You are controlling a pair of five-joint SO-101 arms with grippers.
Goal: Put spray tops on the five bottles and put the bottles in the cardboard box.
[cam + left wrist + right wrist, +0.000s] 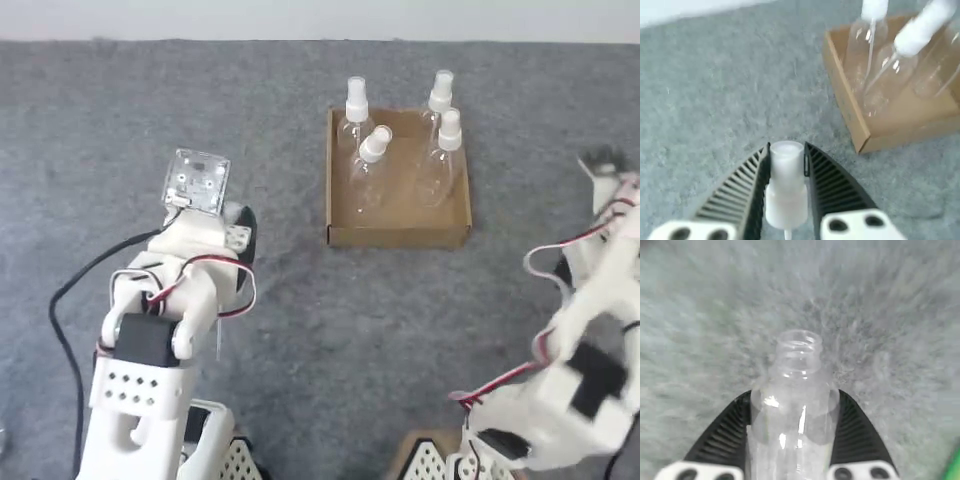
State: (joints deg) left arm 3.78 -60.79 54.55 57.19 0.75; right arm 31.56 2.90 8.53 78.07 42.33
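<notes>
Seemingly four capped bottles (pixel 370 170) occupy the box (pixel 398 236); one bottle (pixel 799 390) is uncapped.

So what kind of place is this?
Likely a robotics lab bench: grey carpeted table, a box of capped bottles, the left gripper shut on a spray top, the right gripper on an open bottle.

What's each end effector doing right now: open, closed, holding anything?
Left end effector: closed on a spray top.
Right end effector: closed on an uncapped bottle.
</notes>
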